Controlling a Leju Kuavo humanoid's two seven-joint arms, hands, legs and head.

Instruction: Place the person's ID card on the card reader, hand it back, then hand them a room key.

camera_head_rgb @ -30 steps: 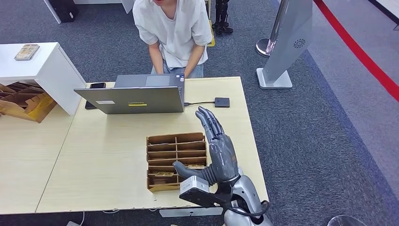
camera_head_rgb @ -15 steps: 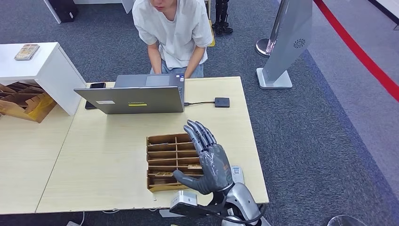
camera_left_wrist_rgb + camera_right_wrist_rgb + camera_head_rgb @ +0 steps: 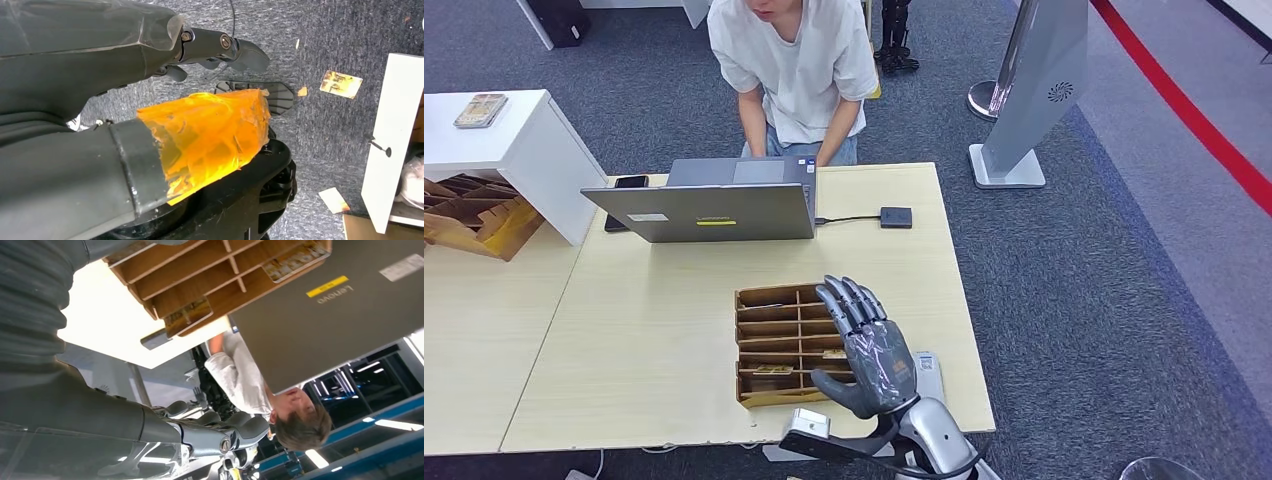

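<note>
My right hand (image 3: 869, 350) hovers flat over the right side of the wooden card tray (image 3: 769, 297), fingers spread and holding nothing. Room key cards (image 3: 773, 370) lie in some of the tray's slots, also seen in the right wrist view as cards (image 3: 190, 317). The black card reader (image 3: 896, 217) sits on the table beside the laptop (image 3: 714, 212), wired to it, with nothing on top. A small white card-like item (image 3: 930, 366) lies by my right wrist near the table's edge. The person (image 3: 794, 70) sits behind the laptop. My left hand (image 3: 100, 60) hangs over the floor, fingers (image 3: 225, 47) out, empty.
A black phone (image 3: 631, 181) lies left of the laptop. A white cabinet (image 3: 514, 150) and cardboard boxes (image 3: 474, 220) stand at the left. A silver kiosk stand (image 3: 1034, 90) is on the carpet to the right. Bare tabletop (image 3: 644, 340) lies left of the tray.
My right hand has come down over the tray. The white item by the table edge has come more fully into sight.
</note>
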